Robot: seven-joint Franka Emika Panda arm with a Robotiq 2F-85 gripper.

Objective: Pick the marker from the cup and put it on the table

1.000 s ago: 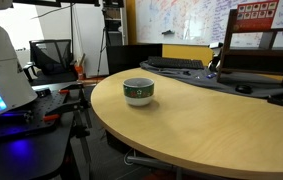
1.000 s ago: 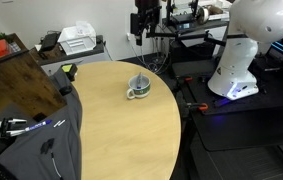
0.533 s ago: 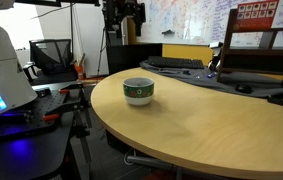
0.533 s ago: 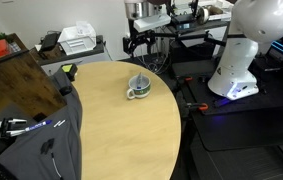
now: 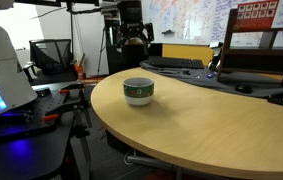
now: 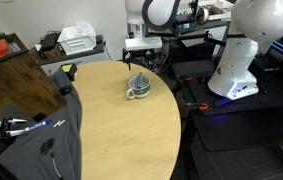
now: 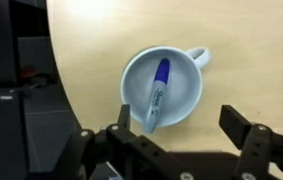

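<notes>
The cup (image 5: 138,91) stands on the tan table (image 5: 211,130) near its rounded edge; it also shows in the exterior view (image 6: 139,87) and in the wrist view (image 7: 131,95). The marker (image 7: 157,92), blue-capped with a pale body, leans inside the cup, its pale end over the rim. It can be made out in only one of the exterior views. My gripper (image 7: 181,122) is open and empty. It hangs above the cup in both exterior views (image 5: 131,40) (image 6: 141,58), clear of it. The cup's handle (image 7: 198,57) points away from the fingers.
A black desk with a keyboard (image 5: 176,63) adjoins the table's far side. A wooden box (image 6: 21,85) and a white bin (image 6: 78,38) stand beyond the table. The white robot base (image 6: 243,60) is beside it. The table's edge (image 7: 56,90) lies close to the cup.
The arm has come down and over toward the cup, from the top of the frames to just above it. The cup and marker have not moved.
</notes>
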